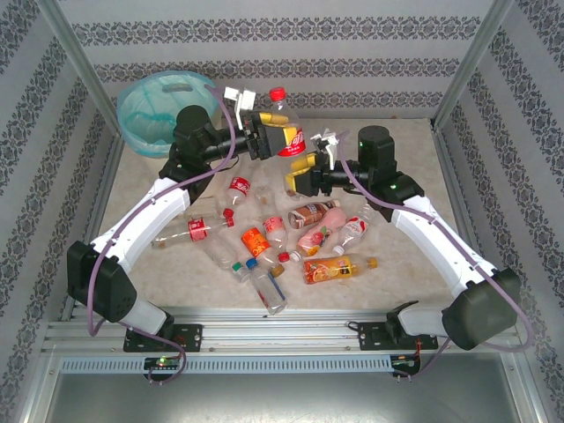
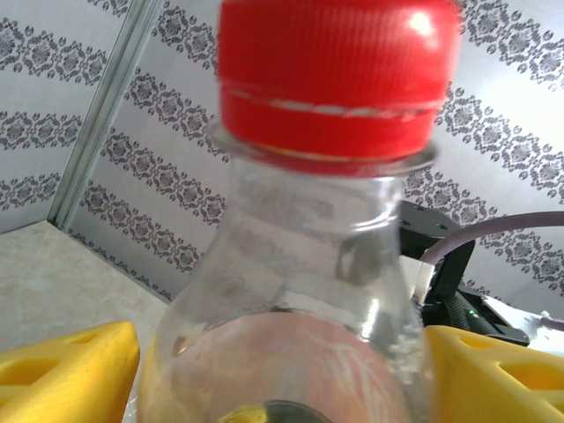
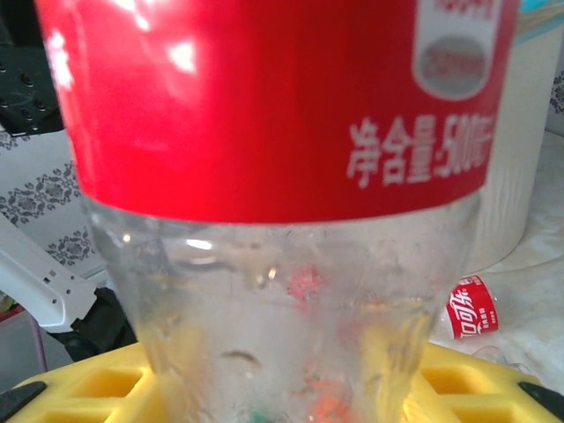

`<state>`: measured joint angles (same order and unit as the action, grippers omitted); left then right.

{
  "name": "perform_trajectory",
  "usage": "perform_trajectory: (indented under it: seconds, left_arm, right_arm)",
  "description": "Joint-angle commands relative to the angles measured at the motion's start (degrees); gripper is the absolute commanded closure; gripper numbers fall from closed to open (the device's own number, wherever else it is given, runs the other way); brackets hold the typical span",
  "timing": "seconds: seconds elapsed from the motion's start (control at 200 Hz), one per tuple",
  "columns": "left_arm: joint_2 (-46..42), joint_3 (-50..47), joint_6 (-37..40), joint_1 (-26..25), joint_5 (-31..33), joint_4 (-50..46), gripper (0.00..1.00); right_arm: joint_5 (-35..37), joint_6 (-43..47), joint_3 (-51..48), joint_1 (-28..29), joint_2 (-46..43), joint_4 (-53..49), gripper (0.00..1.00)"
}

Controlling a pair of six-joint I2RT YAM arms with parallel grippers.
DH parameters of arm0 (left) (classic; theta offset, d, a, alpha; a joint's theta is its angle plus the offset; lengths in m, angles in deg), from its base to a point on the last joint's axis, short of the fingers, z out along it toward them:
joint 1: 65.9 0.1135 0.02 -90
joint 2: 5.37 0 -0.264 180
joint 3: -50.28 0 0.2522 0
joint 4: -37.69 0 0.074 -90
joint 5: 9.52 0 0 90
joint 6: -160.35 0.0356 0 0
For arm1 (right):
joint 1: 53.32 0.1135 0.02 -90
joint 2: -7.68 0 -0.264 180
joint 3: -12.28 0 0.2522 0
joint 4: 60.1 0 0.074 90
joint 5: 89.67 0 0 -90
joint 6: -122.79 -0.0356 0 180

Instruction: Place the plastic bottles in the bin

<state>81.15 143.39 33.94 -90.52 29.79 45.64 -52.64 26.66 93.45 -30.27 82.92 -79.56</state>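
between patterned walls [image 1: 264,53], bottles [image 1: 328,267] on tabletop [image 1: 401,291]

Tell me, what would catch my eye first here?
A red-capped cola bottle hangs in the air above the table, with the left gripper around its upper part and the right gripper holding its base. Below it, nearer the arms, other bottles lie scattered. A bag-lined bin stands at the far left corner.

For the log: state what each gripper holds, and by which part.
The right gripper holds the red-labelled bottle by its clear base. The left gripper flanks its shoulder below the neck; whether it grips cannot be told.
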Motion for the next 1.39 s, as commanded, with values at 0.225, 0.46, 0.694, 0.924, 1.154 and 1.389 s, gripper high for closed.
perform_trajectory:
  seconds: [0.225, 0.46, 0.694, 0.924, 1.154, 1.389]
  left_arm:
    - [-2.67, -1.04, 5.64, 0.27, 1.60, -4.88, 0.38]
    - [-4.80, -1.00, 7.84, 0.28, 6.40, -6.32, 0.47]
    - [-9.06, 3.69, 12.76, 3.03, 19.86, -13.63, 0.49]
    - [-9.27, 13.65, 16.55, 12.59, 27.18, -21.51, 0.51]
    - [-3.73, 25.40, 27.92, 20.46, 36.09, -31.92, 0.52]
    - [3.70, 25.84, 32.30, 25.44, 40.99, -32.97, 0.52]
  right_arm:
    - [-3.14, 0.15, 1.58, 1.06, -0.01, 1.51, 0.48]
    - [1.51, -0.33, 1.14, 1.28, -0.62, 2.21, 0.36]
    - [10.87, 0.44, 0.67, 1.30, -4.33, 4.57, 0.29]
    - [16.36, 2.72, -1.38, 1.43, -8.67, 8.20, 0.28]
    - [16.56, 3.03, -2.36, 1.55, -9.83, 7.53, 0.30]
    - [17.46, 3.98, -4.59, 2.33, -10.65, 7.60, 0.31]
